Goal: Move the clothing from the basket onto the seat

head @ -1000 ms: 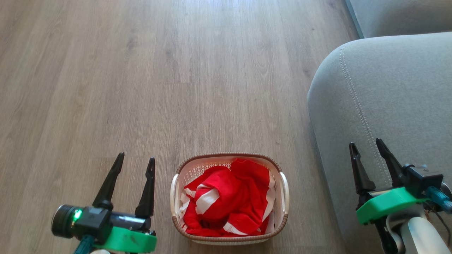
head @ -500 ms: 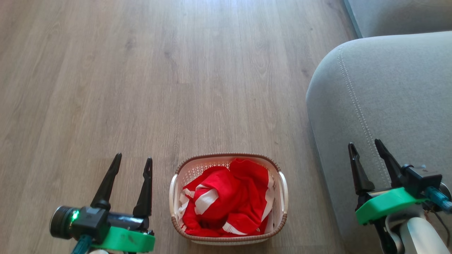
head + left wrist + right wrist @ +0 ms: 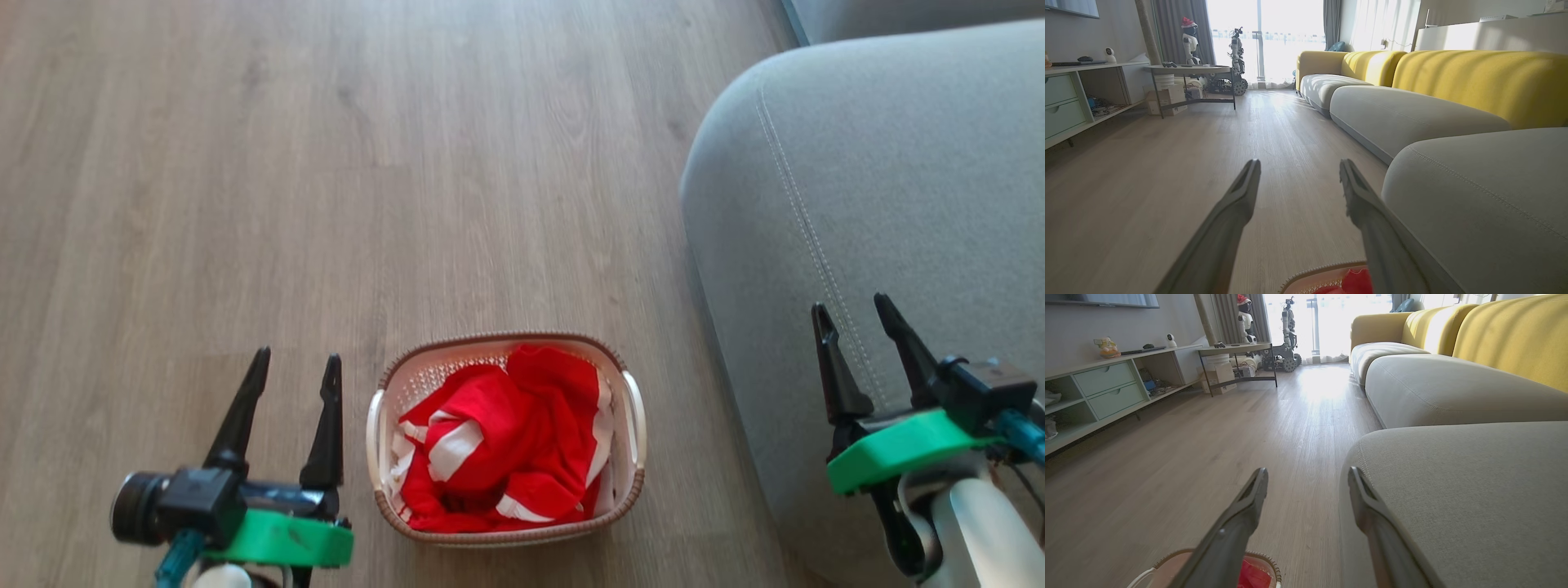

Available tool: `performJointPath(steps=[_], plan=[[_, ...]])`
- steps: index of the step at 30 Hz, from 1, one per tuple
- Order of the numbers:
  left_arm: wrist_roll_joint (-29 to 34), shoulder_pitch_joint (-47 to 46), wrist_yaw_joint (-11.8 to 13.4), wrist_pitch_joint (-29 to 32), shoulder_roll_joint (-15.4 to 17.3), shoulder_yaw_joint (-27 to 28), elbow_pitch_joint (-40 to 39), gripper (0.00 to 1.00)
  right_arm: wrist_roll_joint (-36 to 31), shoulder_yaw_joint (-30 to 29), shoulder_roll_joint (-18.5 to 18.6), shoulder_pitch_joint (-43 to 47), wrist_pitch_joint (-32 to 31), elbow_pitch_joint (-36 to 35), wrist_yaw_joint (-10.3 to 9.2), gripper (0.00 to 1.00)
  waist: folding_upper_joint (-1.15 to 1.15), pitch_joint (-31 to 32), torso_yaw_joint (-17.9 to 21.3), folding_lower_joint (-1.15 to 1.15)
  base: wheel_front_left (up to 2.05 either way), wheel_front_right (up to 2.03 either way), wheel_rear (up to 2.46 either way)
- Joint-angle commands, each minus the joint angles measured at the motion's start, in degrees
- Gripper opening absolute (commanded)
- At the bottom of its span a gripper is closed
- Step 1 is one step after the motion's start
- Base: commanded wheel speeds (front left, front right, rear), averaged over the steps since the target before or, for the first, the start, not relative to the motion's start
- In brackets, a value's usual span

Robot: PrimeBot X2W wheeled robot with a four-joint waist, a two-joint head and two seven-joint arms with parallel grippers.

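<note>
The cream basket (image 3: pixel 629 425) with a brown braided rim stands on the wood floor at bottom centre. Red clothing (image 3: pixel 522 441) with white stripes is bundled inside it. The grey seat (image 3: pixel 882 188) rises to the right of the basket. My left gripper (image 3: pixel 296 362) is open, left of the basket and apart from it. My right gripper (image 3: pixel 851 308) is open over the seat's front edge. The left wrist view catches the basket rim (image 3: pixel 1323 272), a scrap of red clothing (image 3: pixel 1357 281) and the seat (image 3: pixel 1478 196). In the right wrist view lie the basket (image 3: pixel 1167 563), the clothing (image 3: pixel 1253 575) and the seat (image 3: pixel 1453 486).
Bare wood floor (image 3: pixel 326 163) stretches ahead and to the left. More grey cushions with yellow backs (image 3: pixel 1474 77) run along the right. A low shelf unit with drawers (image 3: pixel 1106 388) lines the left wall, and a small table (image 3: pixel 1237 351) and other robots (image 3: pixel 1290 330) stand far off.
The whole head view has shifted: basket and seat sit a little further left and higher in the picture. Both grippers stay open with nothing held.
</note>
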State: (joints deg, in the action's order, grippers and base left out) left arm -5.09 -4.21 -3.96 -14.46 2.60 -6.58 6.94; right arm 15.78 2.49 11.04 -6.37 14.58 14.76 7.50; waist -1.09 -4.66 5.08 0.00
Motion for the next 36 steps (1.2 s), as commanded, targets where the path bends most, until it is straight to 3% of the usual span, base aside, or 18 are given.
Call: performJointPath(steps=[1, 16, 21, 36], plan=[[-0.3, -3.1, 0.5, -0.5, 0.3, 1.8, -1.4, 1.00, 0.3, 1.1, 1.2, -2.6, 0.4, -2.3, -0.01, 1.00, 0.00, -1.3, 1.0, 0.00, 0.00, 0.00, 0.00], [-4.1, -10.2, 1.3, -0.5, 0.3, 1.9, 7.6, 1.00, 2.2, 1.0, 0.6, -5.7, 0.4, -5.5, -0.01, 1.00, 0.00, -9.8, 6.3, 0.00, 0.00, 0.00, 0.00], [-3.1, -14.7, 0.2, -0.5, 0.3, 0.9, 12.6, 1.00, 2.8, 0.5, 0.2, -7.3, 0.4, -7.3, -0.01, 1.00, 0.00, -14.4, 8.0, 0.00, 0.00, 0.00, 0.00], [-7.6, -29.6, -2.2, 0.4, 0.3, 0.1, 39.8, 1.00, 5.0, 3.0, -0.8, -11.6, 0.4, -11.3, -0.01, 1.00, 0.00, -23.9, 13.1, 0.00, 0.00, 0.00, 0.00]])
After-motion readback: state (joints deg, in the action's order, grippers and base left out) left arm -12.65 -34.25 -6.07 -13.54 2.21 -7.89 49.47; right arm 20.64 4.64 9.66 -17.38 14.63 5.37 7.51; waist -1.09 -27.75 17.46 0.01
